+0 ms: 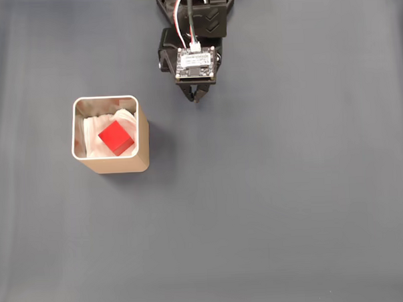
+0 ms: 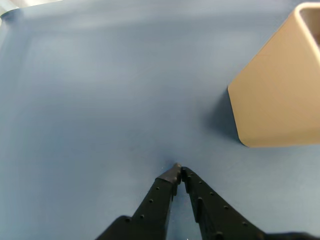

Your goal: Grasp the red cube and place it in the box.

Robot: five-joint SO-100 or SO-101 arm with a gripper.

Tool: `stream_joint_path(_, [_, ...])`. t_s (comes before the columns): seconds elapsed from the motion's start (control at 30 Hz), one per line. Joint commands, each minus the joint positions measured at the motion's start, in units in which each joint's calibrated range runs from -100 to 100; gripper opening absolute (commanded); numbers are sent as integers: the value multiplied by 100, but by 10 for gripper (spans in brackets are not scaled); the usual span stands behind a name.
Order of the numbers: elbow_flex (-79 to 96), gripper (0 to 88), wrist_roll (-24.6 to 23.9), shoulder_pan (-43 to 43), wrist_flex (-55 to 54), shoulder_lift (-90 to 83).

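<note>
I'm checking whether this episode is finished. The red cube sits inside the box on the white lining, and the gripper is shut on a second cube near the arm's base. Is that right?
Not quite. The gripper is shut, but on nothing: the wrist view shows its fingertips meeting over bare blue mat. The rest holds: in the fixed view the red cube lies inside the box on the white lining.

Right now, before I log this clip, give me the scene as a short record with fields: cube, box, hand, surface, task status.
cube: the red cube lies inside the box, on its white lining, tilted
box: tan box stands upright on the mat, at left in the fixed view; its side wall appears at right in the wrist view
hand: the hand is shut and holds nothing, apart from the box, near the arm's base
surface: dark blue-grey mat
task status: cube appears placed; hand clear of the box
</note>
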Motion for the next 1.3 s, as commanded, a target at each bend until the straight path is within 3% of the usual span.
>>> stream_joint_path(0.0, [218, 1, -5, -87, 34, -317])
stream_joint_path(0.6, [774, 1, -107, -357, 1594, -1079])
stream_joint_path(1.27, [774, 1, -366, -87, 2160, -1044])
